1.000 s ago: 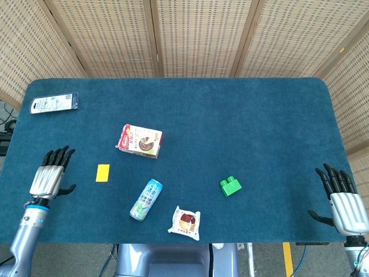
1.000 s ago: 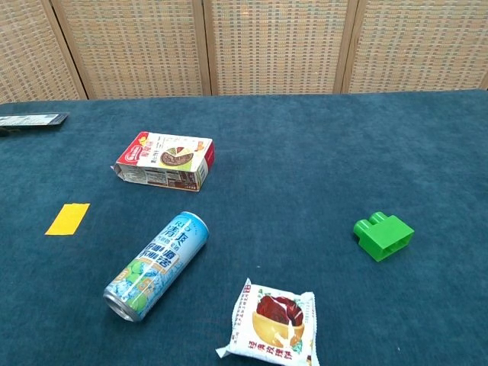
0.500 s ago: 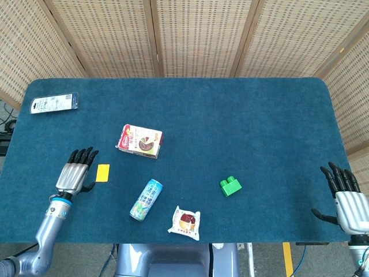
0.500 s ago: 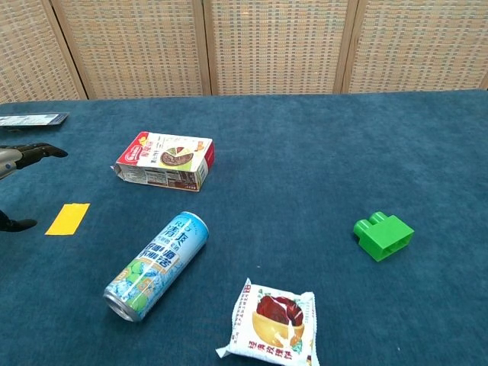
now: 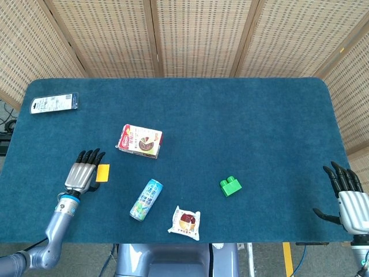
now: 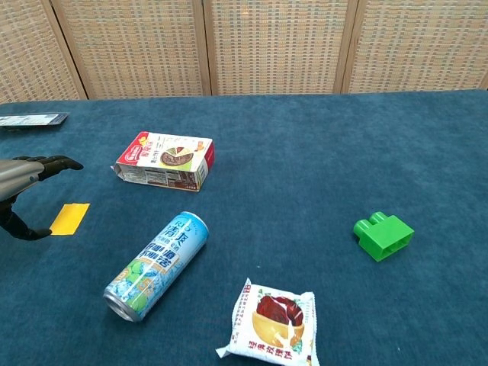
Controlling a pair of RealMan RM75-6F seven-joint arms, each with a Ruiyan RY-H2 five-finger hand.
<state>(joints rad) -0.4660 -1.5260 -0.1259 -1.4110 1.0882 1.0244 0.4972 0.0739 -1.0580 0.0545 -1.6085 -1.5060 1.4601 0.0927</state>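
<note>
My left hand [image 5: 82, 171] is open with its fingers spread, hovering at the left side of the table right beside a flat yellow card [image 5: 103, 172]; the chest view shows the same left hand [image 6: 24, 177] at its left edge, above the yellow card [image 6: 69, 218]. My right hand [image 5: 347, 198] is open and empty at the table's near right corner, out of the chest view. A blue-green drink can [image 5: 146, 199] lies on its side near the front. A snack packet [image 5: 185, 222] lies right of it. A green block [image 5: 230, 186] sits right of centre.
A red-and-white food box [image 5: 139, 140] lies behind the can. A flat blister pack [image 5: 54, 103] rests at the far left corner. The blue cloth table [image 5: 248, 121] ends at a woven screen behind.
My left hand has moved right across the table and now reaches the yellow card. My right hand has stayed almost still at the near right corner.
</note>
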